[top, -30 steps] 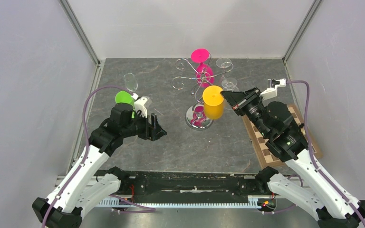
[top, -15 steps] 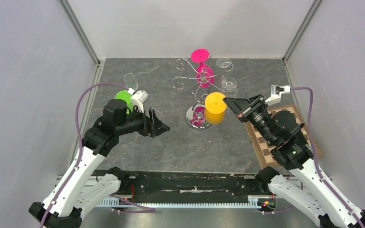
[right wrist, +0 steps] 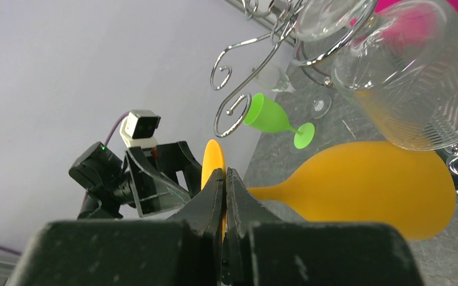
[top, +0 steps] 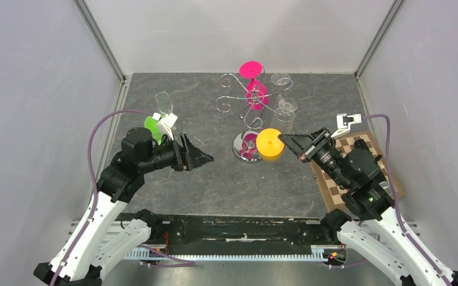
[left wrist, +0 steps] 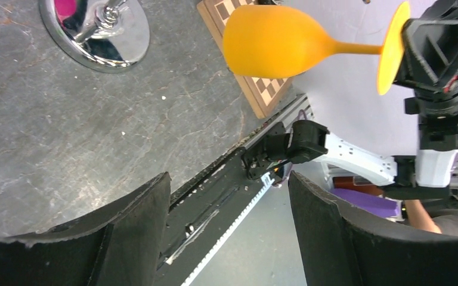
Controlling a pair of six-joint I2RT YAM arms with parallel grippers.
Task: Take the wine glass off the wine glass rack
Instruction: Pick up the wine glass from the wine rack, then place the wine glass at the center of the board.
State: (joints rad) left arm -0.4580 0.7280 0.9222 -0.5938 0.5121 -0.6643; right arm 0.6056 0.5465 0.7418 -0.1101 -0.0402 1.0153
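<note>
One opaque orange wine glass, foot pinched in right hand, stem upright, bowl toward table, beside chrome wire rack.

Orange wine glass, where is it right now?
In the top view the orange wine glass is right of centre, held upside down by its foot in the right end effector, just right of the wine glass rack and its round base.

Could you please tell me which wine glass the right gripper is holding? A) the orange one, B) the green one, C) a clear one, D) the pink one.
A: the right gripper is shut on the foot of the orange wine glass.
</note>
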